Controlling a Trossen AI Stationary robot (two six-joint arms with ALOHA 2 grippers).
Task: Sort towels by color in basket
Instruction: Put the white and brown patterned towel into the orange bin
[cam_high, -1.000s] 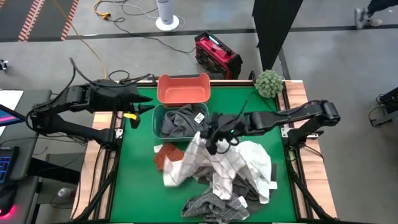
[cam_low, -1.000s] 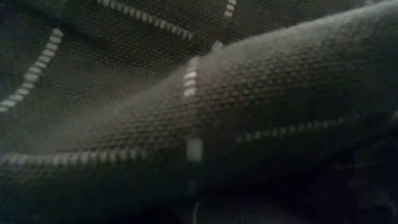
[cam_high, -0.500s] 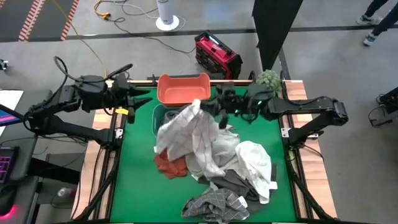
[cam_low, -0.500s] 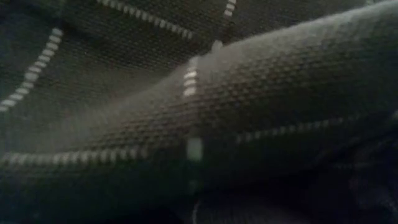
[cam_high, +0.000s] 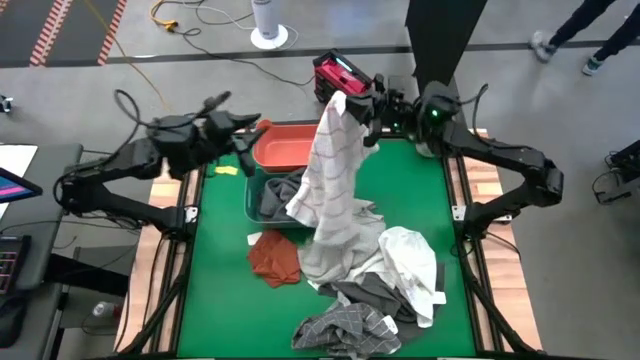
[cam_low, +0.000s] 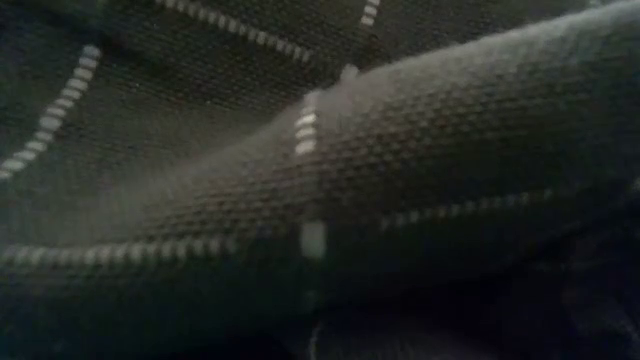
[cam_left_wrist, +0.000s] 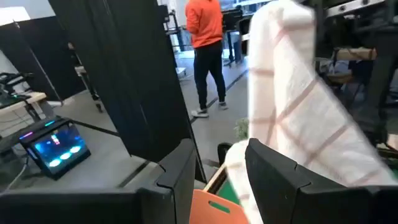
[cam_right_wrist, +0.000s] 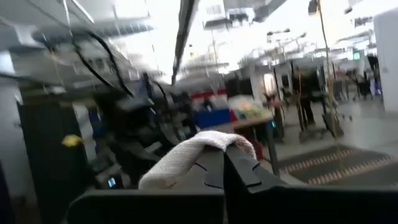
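The right gripper (cam_high: 352, 103) is clamped on one corner of a white towel (cam_high: 330, 180) with thin reddish lines, holding it high above the worktop's (cam_high: 220, 290) twelve o'clock edge. The towel hangs in a long drape, its lower end trailing on the pile (cam_high: 370, 280) of towels at the worktop's centre and toward five o'clock. That pile holds a cream towel, a dark grey one and a grey-checked one at six o'clock; a rust towel (cam_high: 273, 257) lies at its nine o'clock side. Under the hanging cloth, toward twelve o'clock, sits a grey-green tub (cam_high: 262, 198) with dark grey cloth in it, and just beyond it an orange tub (cam_high: 285, 148). The left gripper (cam_high: 240, 124), jaws partly apart and empty, waits near the orange tub's ten o'clock corner. A fuzzy green ball is mostly hidden behind the right arm. The table-height camera is covered by dark cloth.

The step in hand looks like lifting the white towel clear. Next it likely needs carrying over the right tub and releasing, without dragging other towels along.
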